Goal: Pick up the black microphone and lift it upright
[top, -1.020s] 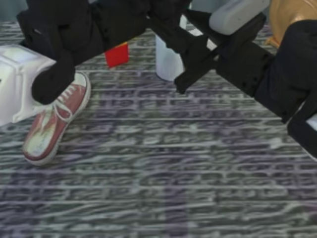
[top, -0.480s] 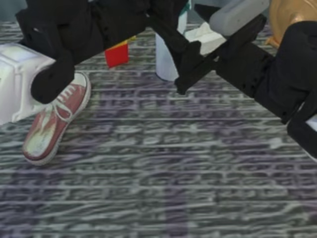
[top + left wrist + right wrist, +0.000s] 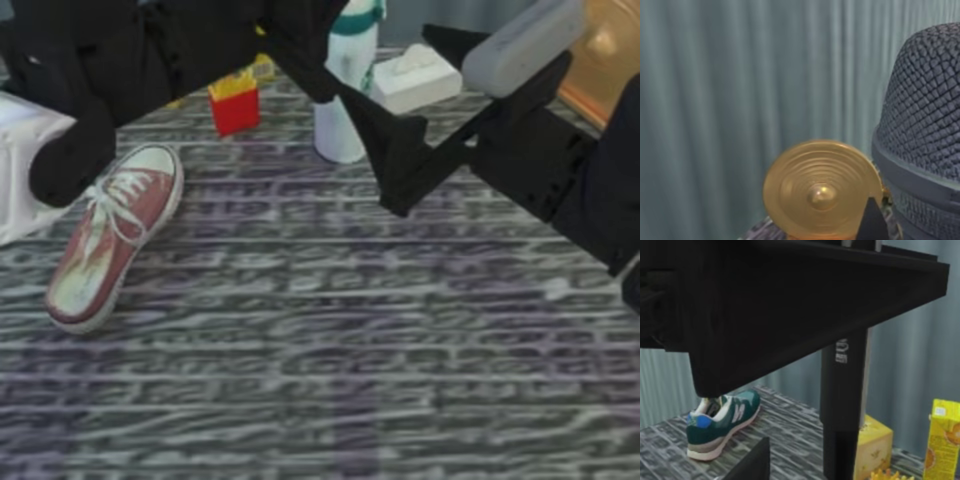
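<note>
The black microphone stands upright in the air. Its grey mesh head (image 3: 925,125) fills one side of the left wrist view. My left gripper (image 3: 420,135) is shut on it just under the head, with one fingertip (image 3: 872,222) beside the collar. In the right wrist view the black handle (image 3: 842,405) hangs down from under the left gripper's dark bulk. My right gripper (image 3: 795,465) is open close beside the handle. One of its fingers (image 3: 757,462) stands apart from the handle and the other is hidden.
On the table lie a red sneaker (image 3: 115,235), a red fries box (image 3: 235,105), a white bottle (image 3: 340,130) and a tissue box (image 3: 415,80). A golden gong (image 3: 822,192) stands at the back right. A teal sneaker (image 3: 722,422), yellow box (image 3: 875,445) and juice carton (image 3: 945,440) are farther off.
The right gripper has shifted right and a little down in the top view. The left arm's bulk has drawn toward the upper left, uncovering the bottle top and tissue box.
</note>
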{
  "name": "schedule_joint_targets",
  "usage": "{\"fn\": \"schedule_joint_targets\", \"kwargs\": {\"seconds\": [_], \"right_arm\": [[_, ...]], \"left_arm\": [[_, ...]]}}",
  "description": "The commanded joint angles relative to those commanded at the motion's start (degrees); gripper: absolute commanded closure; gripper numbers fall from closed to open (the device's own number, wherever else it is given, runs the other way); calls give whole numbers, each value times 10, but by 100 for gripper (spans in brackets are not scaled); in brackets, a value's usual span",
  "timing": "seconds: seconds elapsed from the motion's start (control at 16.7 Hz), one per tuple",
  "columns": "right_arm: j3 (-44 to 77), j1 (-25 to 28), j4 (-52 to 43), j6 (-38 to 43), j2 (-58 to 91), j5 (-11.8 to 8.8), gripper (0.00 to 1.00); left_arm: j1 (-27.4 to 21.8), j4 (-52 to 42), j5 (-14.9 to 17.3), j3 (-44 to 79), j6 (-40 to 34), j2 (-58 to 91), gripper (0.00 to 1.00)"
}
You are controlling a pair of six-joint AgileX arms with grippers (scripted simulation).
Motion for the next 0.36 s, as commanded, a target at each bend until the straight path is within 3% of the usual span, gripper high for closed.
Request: {"fn": "schedule_joint_targets", "kwargs": {"seconds": [0.36], "right_arm": [[-82, -10, -13, 1, -98, -17, 0]], "left_arm": [[56, -1, 48, -25, -1, -31, 100]]}}
